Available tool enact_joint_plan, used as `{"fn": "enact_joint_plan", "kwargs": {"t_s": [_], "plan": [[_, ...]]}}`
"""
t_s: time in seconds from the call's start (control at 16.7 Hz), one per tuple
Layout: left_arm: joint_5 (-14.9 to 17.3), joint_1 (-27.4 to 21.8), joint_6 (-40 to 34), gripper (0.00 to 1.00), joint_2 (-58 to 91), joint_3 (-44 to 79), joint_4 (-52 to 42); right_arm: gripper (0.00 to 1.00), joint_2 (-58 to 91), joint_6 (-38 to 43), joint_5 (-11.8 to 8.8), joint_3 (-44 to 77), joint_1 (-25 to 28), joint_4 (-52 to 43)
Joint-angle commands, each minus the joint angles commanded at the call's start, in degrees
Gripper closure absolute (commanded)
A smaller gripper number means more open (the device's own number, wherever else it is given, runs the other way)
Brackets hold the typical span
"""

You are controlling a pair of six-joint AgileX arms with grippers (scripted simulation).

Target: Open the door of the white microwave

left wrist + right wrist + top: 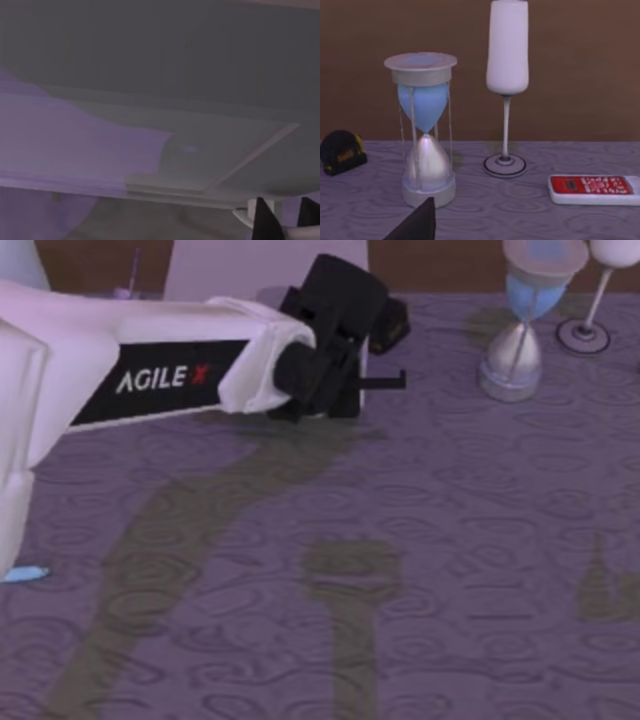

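Note:
The white microwave (265, 265) stands at the table's far edge, and only part of its top shows in the top view. My left arm reaches across from the left, and my left gripper (372, 370) hangs just in front of the microwave's right part. In the left wrist view the door's greyish window (150, 60) fills most of the picture from very near. My left gripper (287, 220) has its two black fingertips apart. The door's white handle reaches in between the two fingertips. One black finger (422, 225) of my right gripper shows in the right wrist view.
A blue-and-silver hourglass (520, 330) and a white stemmed glass (598, 290) stand at the back right. A black tape measure (395, 325) lies right of my left gripper. A red-and-white remote (594, 189) lies on the purple table (400, 540). A small blue object (25, 573) lies at the left edge.

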Motion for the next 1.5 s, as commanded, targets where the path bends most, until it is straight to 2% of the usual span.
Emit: {"fn": "enact_joint_plan", "kwargs": {"t_s": [0.84,1.5], "plan": [[0.0,0.0,0.0,1.0,0.0,0.0,0.0,0.0,0.0,0.0,0.0,0.0,0.0,0.0],[2.17,0.4,3.09,1.0,-2.41,-3.95,2.55,0.0,0.0,0.0,0.0,0.0,0.0,0.0]]}}
